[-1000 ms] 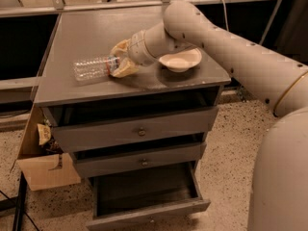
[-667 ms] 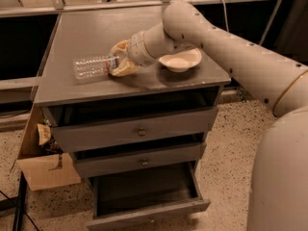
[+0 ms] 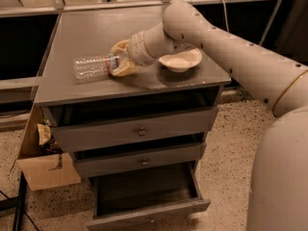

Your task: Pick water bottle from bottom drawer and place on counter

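Claw (image 3: 118,60) by clear ribbed water bottle (image 3: 91,67), lying on counter (image 3: 96,28)

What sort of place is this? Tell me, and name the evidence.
Probably a lab or workshop test area: a worn grey cabinet on speckled floor, a cardboard box beside it, metal rails behind. The claw is at the neck of the bottle on the counter.
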{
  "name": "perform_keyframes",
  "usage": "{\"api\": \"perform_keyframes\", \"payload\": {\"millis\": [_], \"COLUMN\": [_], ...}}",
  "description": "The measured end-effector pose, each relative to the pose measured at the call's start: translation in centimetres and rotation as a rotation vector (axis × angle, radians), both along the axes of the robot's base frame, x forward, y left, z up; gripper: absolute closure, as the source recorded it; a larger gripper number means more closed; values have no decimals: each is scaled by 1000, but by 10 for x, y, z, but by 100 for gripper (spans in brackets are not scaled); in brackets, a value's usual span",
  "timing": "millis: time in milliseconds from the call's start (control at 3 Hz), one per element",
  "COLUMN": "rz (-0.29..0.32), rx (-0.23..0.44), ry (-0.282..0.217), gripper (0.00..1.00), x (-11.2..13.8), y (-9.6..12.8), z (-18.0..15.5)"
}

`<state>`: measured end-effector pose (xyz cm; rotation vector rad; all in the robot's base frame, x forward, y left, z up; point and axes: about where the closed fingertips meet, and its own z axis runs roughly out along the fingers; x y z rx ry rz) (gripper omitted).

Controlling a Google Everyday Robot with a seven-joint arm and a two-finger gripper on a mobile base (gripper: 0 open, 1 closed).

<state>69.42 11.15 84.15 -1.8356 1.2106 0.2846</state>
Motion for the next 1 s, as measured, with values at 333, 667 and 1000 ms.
{"api": "perform_keyframes", "payload": {"millis": [333, 667, 1000], "rz": [0, -22, -22], "rx": [0, -9, -9], "ry": [0, 24, 25], "gripper": [13, 0, 0], "x": [0, 8, 8], "y": [0, -6, -6], "z": [0, 33, 33]}}
